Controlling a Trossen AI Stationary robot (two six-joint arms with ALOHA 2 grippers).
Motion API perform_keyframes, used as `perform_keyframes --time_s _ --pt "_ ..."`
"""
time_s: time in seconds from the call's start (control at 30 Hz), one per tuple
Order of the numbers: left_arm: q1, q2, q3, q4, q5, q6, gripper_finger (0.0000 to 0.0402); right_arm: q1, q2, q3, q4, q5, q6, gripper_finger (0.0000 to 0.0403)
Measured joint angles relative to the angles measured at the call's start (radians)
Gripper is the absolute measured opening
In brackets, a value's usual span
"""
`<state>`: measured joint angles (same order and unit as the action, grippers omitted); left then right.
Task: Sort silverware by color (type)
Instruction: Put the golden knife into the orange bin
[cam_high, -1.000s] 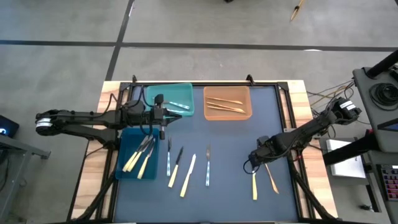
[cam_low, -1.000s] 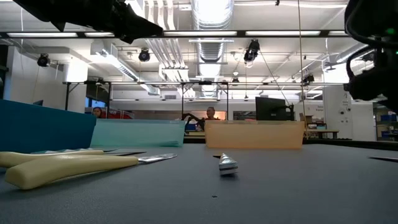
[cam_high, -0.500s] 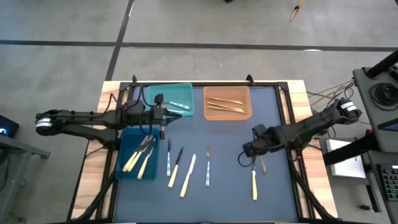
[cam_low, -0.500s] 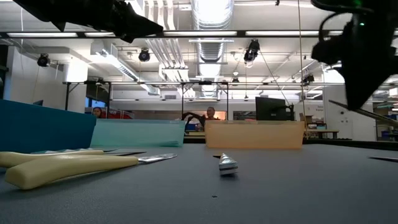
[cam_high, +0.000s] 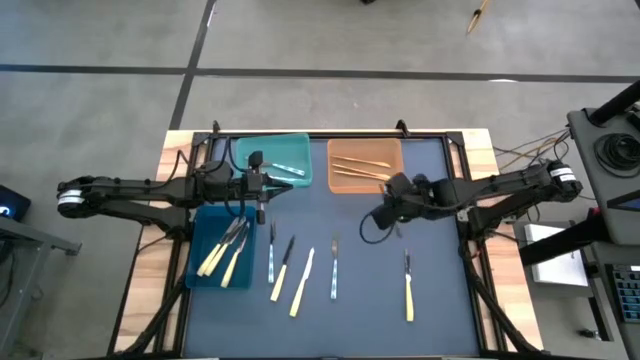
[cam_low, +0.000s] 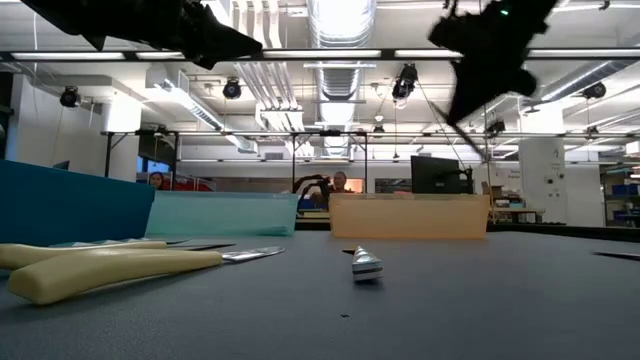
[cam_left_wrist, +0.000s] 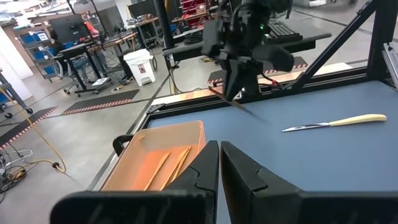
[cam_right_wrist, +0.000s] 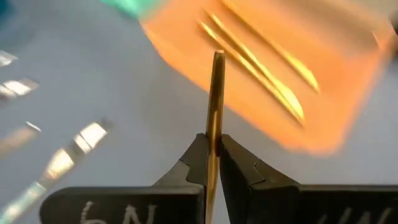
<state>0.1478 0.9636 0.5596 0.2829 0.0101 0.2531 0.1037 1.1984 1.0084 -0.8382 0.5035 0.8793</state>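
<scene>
My right gripper (cam_high: 386, 212) hangs over the mat just near of the orange bin (cam_high: 366, 166), shut on one orange-tan utensil (cam_right_wrist: 216, 93). The left wrist view shows that utensil (cam_left_wrist: 241, 106) slanting down below the fingers. More orange-tan pieces (cam_high: 360, 170) lie in the orange bin. My left gripper (cam_high: 262, 192) is shut on nothing and hovers between the teal bin (cam_high: 272, 158) and the blue bin (cam_high: 222, 247). Yellow pieces (cam_high: 222, 255) rest flat in the blue bin. Silvery and yellow utensils (cam_high: 303, 270) lie flat on the mat, with a yellow knife (cam_high: 408, 291) to their right. My right gripper pinches the orange-tan utensil's shaft (cam_right_wrist: 214, 134) between its two fingers (cam_right_wrist: 198, 158). The long free end (cam_right_wrist: 217, 59) reaches forward past the fingertips. The piece is lifted clear of the mat and slants downward below the gripper (cam_low: 470, 140).
The dark mat (cam_high: 440, 300) has bare room at its right and near side. The teal bin holds a silvery piece (cam_high: 290, 168). Black frame bars edge the table (cam_high: 455, 150). People sit in the room beyond the far edge (cam_low: 335, 185).
My right gripper has lifted the orange-tan utensil off the mat beside the yellow knife. It has carried the piece up, toward the table's far edge and leftward, to just near of the orange bin. The yellow knife has stayed where it was.
</scene>
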Motion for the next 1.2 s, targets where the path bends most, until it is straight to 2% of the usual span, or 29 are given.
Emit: perform_keyframes --time_s 0.13,0.3,0.4,0.5,0.6,1.2 --pt "0.0 0.0 0.0 0.001 0.0 0.0 0.0 -0.033 0.0 -0.023 0.313 0.021 -0.26 0.0013" --pt "0.0 0.0 0.0 0.001 0.0 -0.015 0.0 -0.054 0.002 -0.112 0.832 0.019 -0.574 0.0013" --pt "0.0 0.0 0.0 0.001 0.0 -0.026 0.0 -0.057 0.002 -0.167 1.083 -0.004 -0.712 0.0013" --pt "0.0 0.0 0.0 0.001 0.0 -0.034 0.0 -0.057 0.003 -0.212 1.237 -0.011 -0.795 0.0013" --pt "0.0 0.0 0.0 0.001 0.0 -0.052 0.0 -0.058 0.003 -0.228 1.287 -0.011 -0.834 0.0013" --pt "0.0 0.0 -0.011 0.002 0.0 -0.158 0.0 -0.088 0.003 -0.219 1.292 -0.014 -0.922 0.0013"
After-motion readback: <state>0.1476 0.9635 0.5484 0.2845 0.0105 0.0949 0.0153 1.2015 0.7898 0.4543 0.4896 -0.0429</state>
